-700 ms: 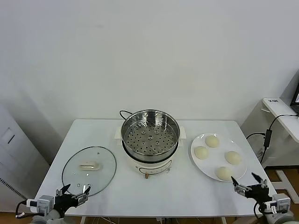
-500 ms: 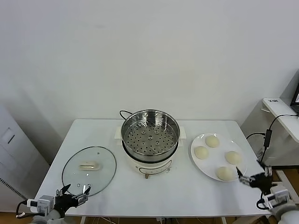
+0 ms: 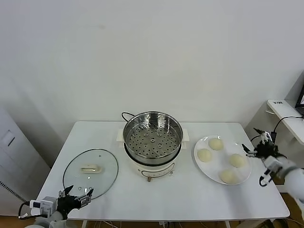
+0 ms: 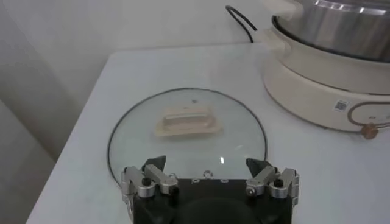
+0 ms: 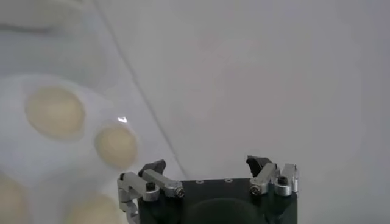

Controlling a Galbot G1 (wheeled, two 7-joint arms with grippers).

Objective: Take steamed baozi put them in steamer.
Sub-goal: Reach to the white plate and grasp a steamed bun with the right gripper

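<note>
The approach to the first pick is in hand, and nothing is yet carried. The four steamed baozi (image 3: 215, 143) (image 3: 204, 155) (image 3: 236, 160) (image 3: 228, 176) are seen lying on a white plate (image 3: 247, 173) near the right edge of the worktop (image 3: 190, 194), none touching another, while the steamer (image 3: 152, 137) is seen empty at the middle of the worktop on its cream cooker base (image 3: 151, 170), its perforated floor bare. The right pincer (image 3: 257, 146) is held in the air at the plate's right rim, just beside the baozi nearest that edge, its fingers spread wide and holding nothing. The left pincer (image 3: 76, 194) is parked at the worktop's front left corner, likewise spread and empty, just in front of the glass lid (image 3: 90, 171) that lies flat there. The next move, it is judged, calls for the right pincer to be brought above one bun, lowered around its dome, and closed softly, since so yielding a thing could be squashed or could slip.
</note>
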